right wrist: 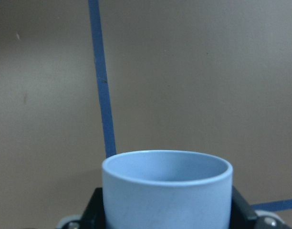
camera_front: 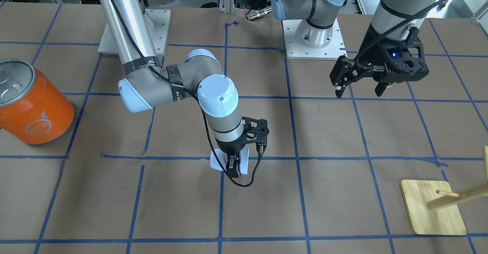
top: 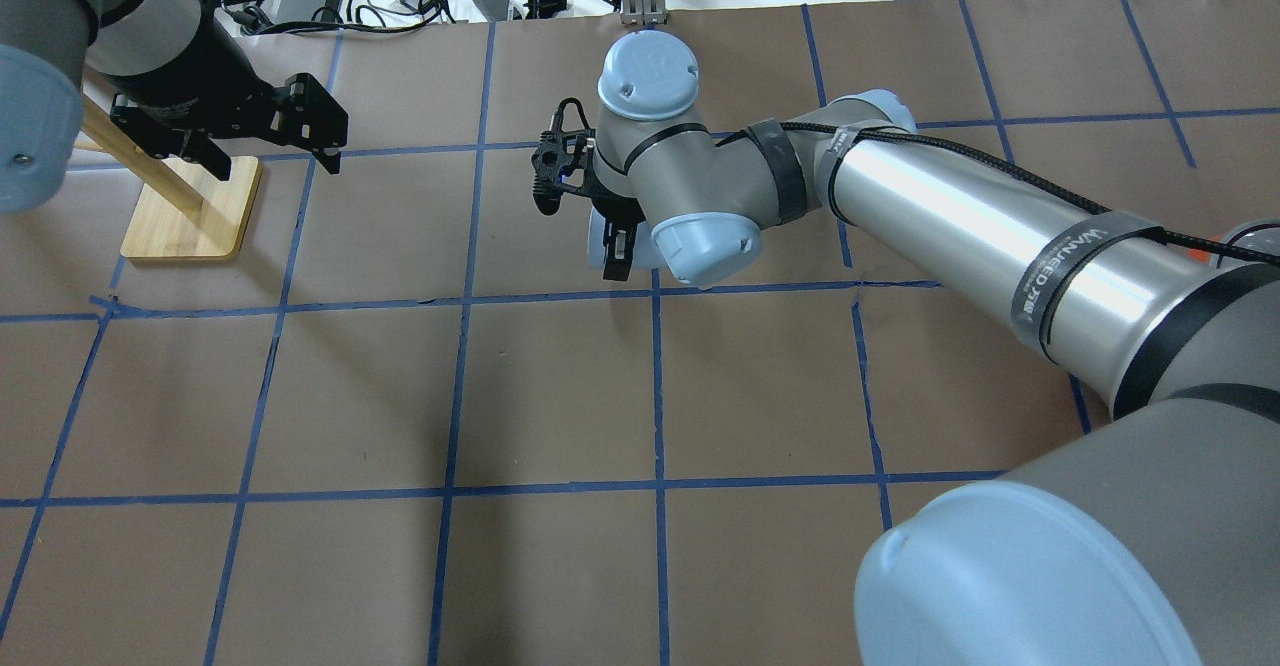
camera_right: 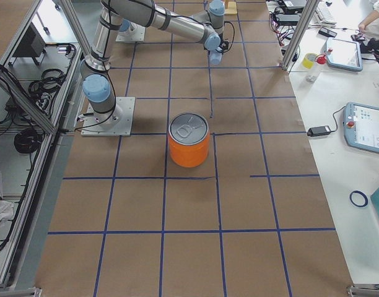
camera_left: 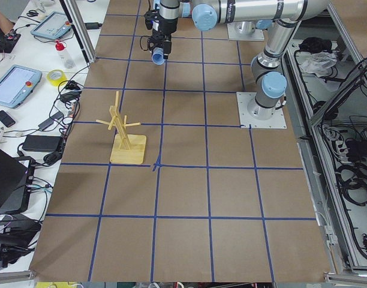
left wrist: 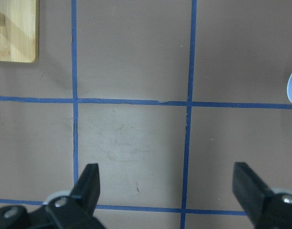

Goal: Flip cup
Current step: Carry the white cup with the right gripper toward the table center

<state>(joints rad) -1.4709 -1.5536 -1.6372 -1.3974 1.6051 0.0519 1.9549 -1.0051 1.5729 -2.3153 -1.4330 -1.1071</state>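
The pale blue-white cup [right wrist: 167, 191] sits between the fingers of my right gripper [camera_front: 233, 167], which is shut on it near the table's middle. In the right wrist view its open mouth faces away from the wrist and the bluish inside shows. In the front view the cup [camera_front: 218, 162] shows on both sides of the fingers. It also shows in the overhead view [top: 597, 236] and in the left side view [camera_left: 158, 56]. I cannot tell whether it touches the table. My left gripper [camera_front: 360, 92] hangs open and empty above the table, apart from the cup; its open fingers [left wrist: 91, 183] show in the left wrist view.
A large orange can [camera_front: 34, 105] with a silver top stands on my right side, well in from the table's end. A wooden peg stand [camera_front: 432, 208] on a square base stands on my left side, close to the left gripper [top: 270, 136]. Blue tape lines grid the brown table.
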